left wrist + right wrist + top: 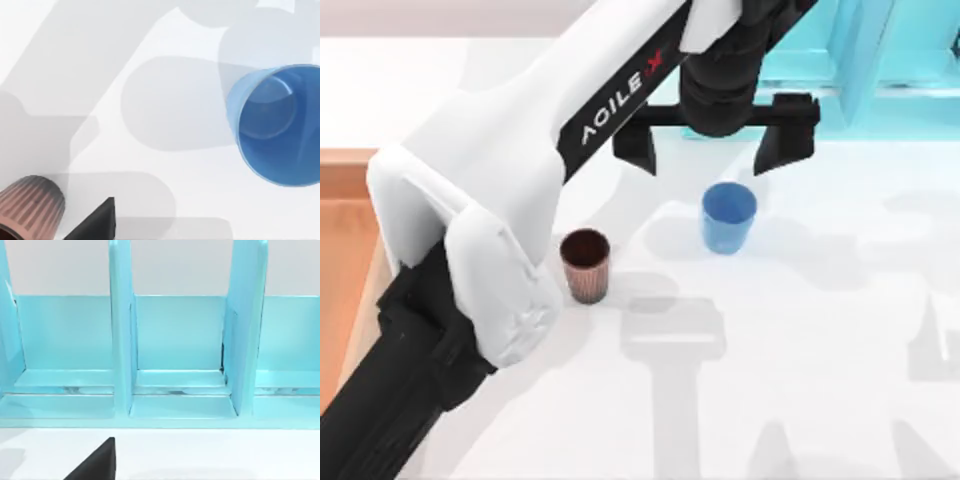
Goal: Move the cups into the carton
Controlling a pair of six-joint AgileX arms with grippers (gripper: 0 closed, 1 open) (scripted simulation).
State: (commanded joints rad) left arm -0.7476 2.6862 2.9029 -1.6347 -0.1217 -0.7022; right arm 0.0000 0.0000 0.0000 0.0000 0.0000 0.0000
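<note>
White table, rendered plain. Standing upright on it, mouth up and empty, the blue cup. Near the blue cup, apart from it and also upright, the ribbed reddish-brown cup. Well apart from the blue cup, past the ribbed one, the carton with its wooden rim and orange-brown inside; no cup seen in the part of it on show. Behind the blue cup, the turquoise shelf frame.

Reaching across from the carton's side to hover just beyond the blue cup, toward the shelf frame: the left gripper. Spread wide, well wider than the blue cup's rim, and gripping nothing. Not touching the blue cup. Height above it hard to judge from overhead, though the left wrist view looks into its mouth from close by.

Facing the shelf frame, away from the blue cup: the right gripper, seemingly parked, opening impossible to tell.

Judged as the approach to the first pick, with both cups yet to be carried. Next, probably: centre over the blue cup, come down until the jaws straddle its wall, and close gently on the tapered side. Then lift straight up and carry it over the ribbed cup without clipping it.
</note>
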